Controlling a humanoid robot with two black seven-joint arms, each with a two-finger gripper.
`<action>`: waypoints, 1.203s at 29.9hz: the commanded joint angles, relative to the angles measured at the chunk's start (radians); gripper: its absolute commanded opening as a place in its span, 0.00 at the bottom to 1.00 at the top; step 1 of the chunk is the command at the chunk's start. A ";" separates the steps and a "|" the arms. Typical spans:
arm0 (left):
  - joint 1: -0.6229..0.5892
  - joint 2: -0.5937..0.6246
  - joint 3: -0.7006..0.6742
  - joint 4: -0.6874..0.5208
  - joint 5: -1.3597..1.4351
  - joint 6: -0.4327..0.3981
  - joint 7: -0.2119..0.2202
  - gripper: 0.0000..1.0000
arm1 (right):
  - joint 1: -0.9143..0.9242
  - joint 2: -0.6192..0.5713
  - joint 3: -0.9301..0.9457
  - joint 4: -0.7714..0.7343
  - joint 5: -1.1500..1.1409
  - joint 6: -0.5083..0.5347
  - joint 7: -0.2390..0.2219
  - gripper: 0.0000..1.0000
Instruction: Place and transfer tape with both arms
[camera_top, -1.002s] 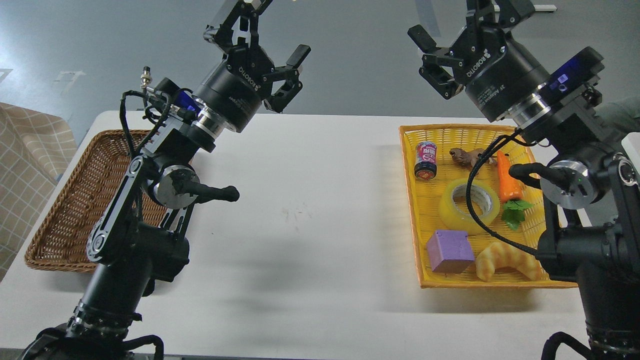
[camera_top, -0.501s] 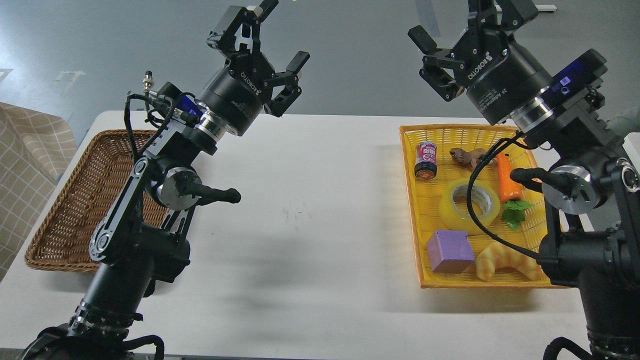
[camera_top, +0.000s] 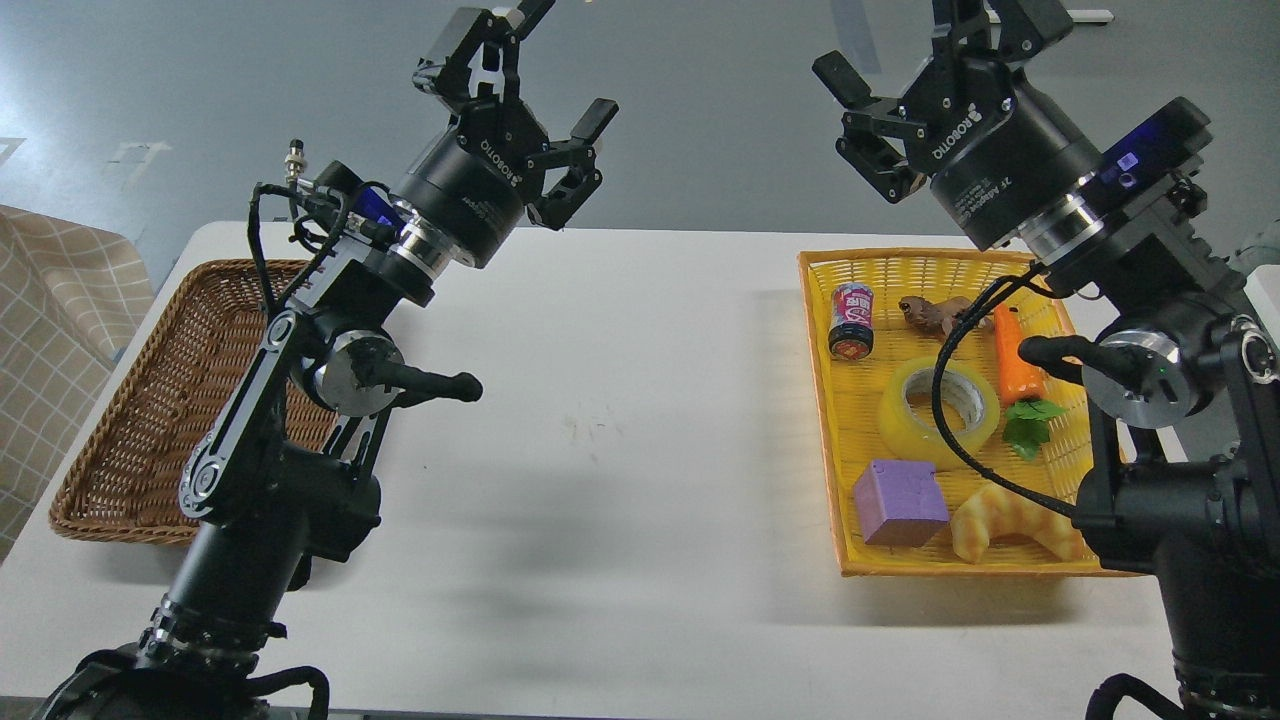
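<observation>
Tape (camera_top: 938, 413) lies flat in the middle of a yellow basket (camera_top: 823, 420) at the right side of the white desk (camera_top: 620, 420), its grey-white core facing up. A black cable from the right arm (camera_top: 1170, 420) crosses in front of the roll. Around it in the same basket are a small can (camera_top: 851, 320) at the far left corner, a brown toy figure (camera_top: 930, 313) just right of the can, an orange carrot (camera_top: 1015, 362) with green leaves to the right of the roll, a purple cube (camera_top: 899, 501) at the near left corner, and a croissant (camera_top: 1010, 520) just right of the cube. The roll sits apart from the can and near the cube and carrot; whether it touches them I cannot tell.

The right claw (camera_top: 925, 45) is raised high above the far edge of the basket, its fingers spread wide with nothing between them. The left claw (camera_top: 535, 65) is likewise lifted above the far left part of the desk, fingers wide apart and holding nothing. A brown wicker basket (camera_top: 120, 440) rests at the left edge of the desk, partly hidden behind the left arm (camera_top: 270, 440). Both claws are well apart from the roll.
</observation>
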 joint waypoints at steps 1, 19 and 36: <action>0.001 0.000 -0.002 0.003 -0.001 0.000 -0.001 0.98 | -0.001 0.000 0.001 0.004 0.002 0.006 -0.001 1.00; 0.006 0.000 -0.010 0.000 -0.006 0.002 -0.008 0.98 | -0.011 0.000 0.004 0.002 0.005 0.086 -0.001 1.00; -0.005 0.000 -0.005 -0.009 0.000 0.003 -0.008 0.98 | -0.004 0.000 0.019 0.005 -0.001 0.066 0.000 1.00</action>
